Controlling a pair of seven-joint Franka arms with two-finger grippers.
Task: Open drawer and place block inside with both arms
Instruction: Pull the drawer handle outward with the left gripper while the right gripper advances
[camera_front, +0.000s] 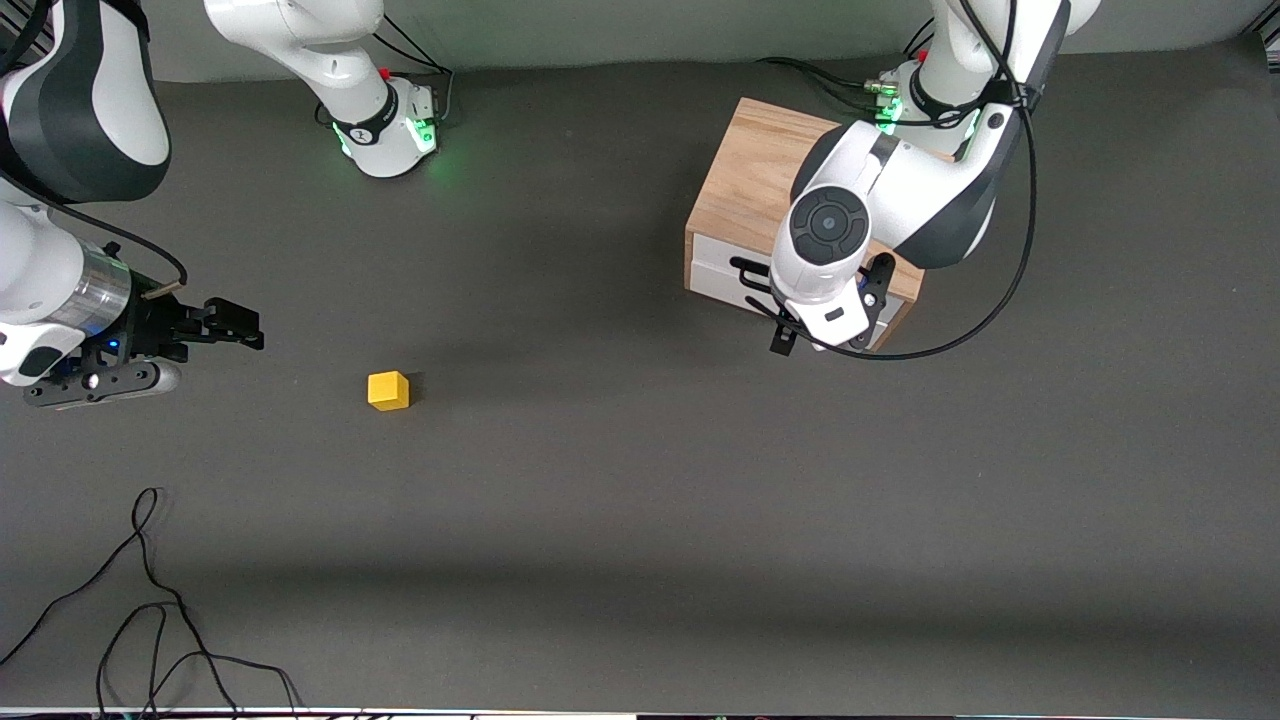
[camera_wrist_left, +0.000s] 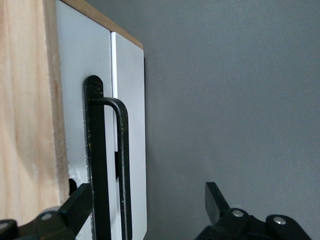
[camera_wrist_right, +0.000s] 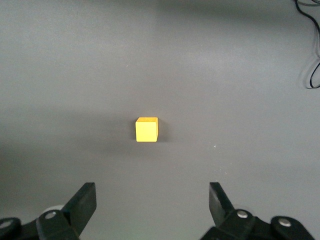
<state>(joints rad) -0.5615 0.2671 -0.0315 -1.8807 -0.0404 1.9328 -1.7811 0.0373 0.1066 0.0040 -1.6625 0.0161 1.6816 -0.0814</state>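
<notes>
The yellow block (camera_front: 388, 390) lies on the dark table toward the right arm's end. My right gripper (camera_front: 250, 330) hovers beside it, open, and the block (camera_wrist_right: 146, 129) lies a short way ahead of the open right gripper (camera_wrist_right: 150, 200), untouched. The light oak cabinet (camera_front: 755, 165) stands near the left arm's base, its white-fronted drawer (camera_front: 718, 272) looking flush and shut. My left gripper (camera_front: 830, 318) is in front of the drawer. In the left wrist view the left gripper (camera_wrist_left: 147, 202) is open, with the black bar handle (camera_wrist_left: 122, 165) between its fingers (camera_wrist_left: 80, 205), not clamped.
Loose black cables (camera_front: 150, 600) trail over the table near the front camera at the right arm's end; one cable (camera_wrist_right: 312, 45) shows at the edge of the right wrist view. The left arm's cable (camera_front: 1000, 290) loops beside the cabinet.
</notes>
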